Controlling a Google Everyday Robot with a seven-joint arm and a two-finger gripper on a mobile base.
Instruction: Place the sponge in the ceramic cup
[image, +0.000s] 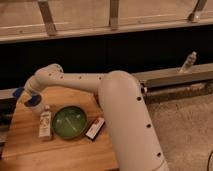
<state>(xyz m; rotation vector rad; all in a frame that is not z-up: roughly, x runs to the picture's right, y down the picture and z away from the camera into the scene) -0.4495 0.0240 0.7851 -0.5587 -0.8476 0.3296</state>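
My gripper (28, 96) hangs at the far left of the wooden table (75, 155), at the end of the white arm (75, 82) that reaches across from the right. It is shut on the sponge; the blue patches on both sides of the wrist are parts of the gripper. The white ceramic cup (35, 107) stands right under the sponge, mostly hidden by the gripper. I cannot tell whether the sponge touches the cup.
A white labelled bottle (45, 124) stands just in front of the cup. Right of it lie a green round plate (70, 121) and a flat black-and-white packet (95, 128). A dark wall and rail run behind the table. Another bottle (188, 62) stands on the far right ledge.
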